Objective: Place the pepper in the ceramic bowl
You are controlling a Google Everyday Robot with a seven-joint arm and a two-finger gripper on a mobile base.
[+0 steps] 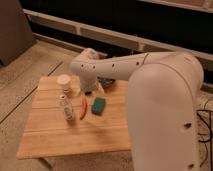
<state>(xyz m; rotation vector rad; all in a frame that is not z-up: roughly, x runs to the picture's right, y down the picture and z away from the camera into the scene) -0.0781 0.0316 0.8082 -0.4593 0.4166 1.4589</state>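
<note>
The pepper (pixel 83 107), a slim red-orange chili, lies on the wooden table (pixel 75 137) between a small clear bottle and a teal sponge. My gripper (pixel 89 91) hangs at the end of the white arm just above the pepper's far end, between the cup and the sponge. It is open and holds nothing. The dark ceramic bowl (pixel 106 82) sits at the back of the table, mostly hidden behind my forearm, with only part of its rim showing.
A cream cup (pixel 64 83) stands at the back left of the table. A small clear bottle (pixel 66 108) stands left of the pepper and a teal sponge (pixel 98 105) lies right of it. My bulky white arm (pixel 165 100) covers the table's right side.
</note>
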